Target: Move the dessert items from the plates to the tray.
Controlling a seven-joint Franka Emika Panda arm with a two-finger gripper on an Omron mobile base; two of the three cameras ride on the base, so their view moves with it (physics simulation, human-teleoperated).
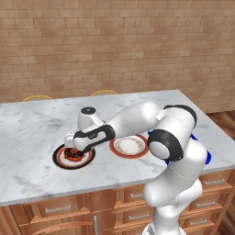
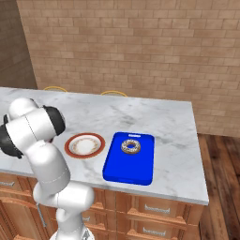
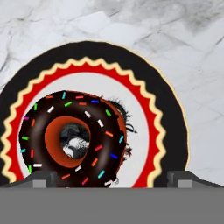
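the arm reaches low over the marble counter (image 1: 32, 160), and its gripper (image 3: 111, 178) hangs with jaws spread wide, holding nothing, right above the chocolate donut (image 3: 72, 138). that donut sits on the black and red plate (image 3: 168, 113). the pale donut (image 2: 131, 146) lies on the blue tray (image 2: 129, 171), just beside the cream plate (image 2: 85, 145), which is bare.
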